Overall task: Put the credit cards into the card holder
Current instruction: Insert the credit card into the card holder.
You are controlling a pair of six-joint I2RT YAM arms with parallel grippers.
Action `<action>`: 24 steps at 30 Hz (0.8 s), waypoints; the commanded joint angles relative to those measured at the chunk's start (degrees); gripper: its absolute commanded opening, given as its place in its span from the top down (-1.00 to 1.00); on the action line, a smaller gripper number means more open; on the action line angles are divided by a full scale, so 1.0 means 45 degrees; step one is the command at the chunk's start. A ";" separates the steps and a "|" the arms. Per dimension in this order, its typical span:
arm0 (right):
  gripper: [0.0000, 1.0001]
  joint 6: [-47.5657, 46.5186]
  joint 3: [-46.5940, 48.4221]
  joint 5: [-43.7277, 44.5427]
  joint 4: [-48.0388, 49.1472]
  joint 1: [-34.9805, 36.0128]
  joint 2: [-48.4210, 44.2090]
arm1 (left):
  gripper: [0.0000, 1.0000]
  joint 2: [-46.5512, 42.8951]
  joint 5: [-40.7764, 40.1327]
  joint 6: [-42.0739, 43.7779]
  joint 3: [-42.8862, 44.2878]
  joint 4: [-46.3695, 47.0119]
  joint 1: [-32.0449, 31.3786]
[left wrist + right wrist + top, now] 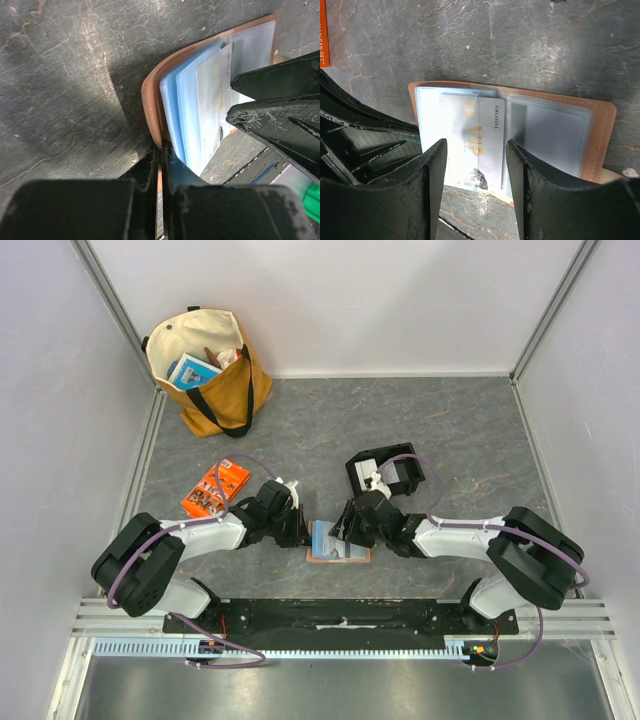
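Card holder [555, 130] lies open on the desk [460, 430] between the two arms, pale-blue sleeves up. Where is the card?

— One credit card [485, 145] (the word VIP is printed on it) lies on the sleeves. Its far end seems to be under the clear plastic and its near end reaches the holder's near edge. How deep it sits I cannot tell.

And the claws?

— The left claw [160, 152] is clamped on the edge of the brown cover, pinning the holder down. The right claw [476, 145] has its fingers [435, 185] apart, one on either side of the card, neither clearly touching it.

What could go wrong?

— An off-centre push would likely skew the card and jam a corner at the sleeve mouth, and the thin plastic could buckle. If the left claw's narrow bite slips, the holder would probably slide on the smooth desk instead of taking the card.

Anything in the way?

— Mostly each other: the claws are very close together, so a sideways correction risks a knock. A black tray [388, 472] sits just behind the right claw, an orange packet [215, 490] lies beside the left arm, and a tote bag [205, 370] stands well apart in the far left corner.
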 commanded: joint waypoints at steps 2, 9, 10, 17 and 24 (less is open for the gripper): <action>-0.14 -0.0421 0.0228 -0.0908 0.0554 0.0161 0.0974 | 0.96 0.0332 -0.0753 0.0275 -0.0187 -0.0742 -0.0057; 0.00 -0.0615 0.0559 -0.1399 0.1416 0.0512 0.1192 | 0.96 0.0333 -0.0733 0.0275 -0.0187 -0.0703 -0.0057; 0.03 -0.0616 0.0579 -0.1340 0.1436 0.0532 0.1114 | 0.96 0.0313 -0.0753 0.0255 -0.0187 -0.0703 -0.0057; 0.45 -0.0694 0.0541 -0.1125 0.1513 0.0552 0.0586 | 0.96 0.0332 -0.0753 0.0274 -0.0148 -0.0722 -0.0057; 0.53 -0.0772 0.0443 -0.1397 0.1982 0.0571 0.0332 | 0.96 0.0274 -0.0753 0.0275 -0.0148 -0.0742 -0.0057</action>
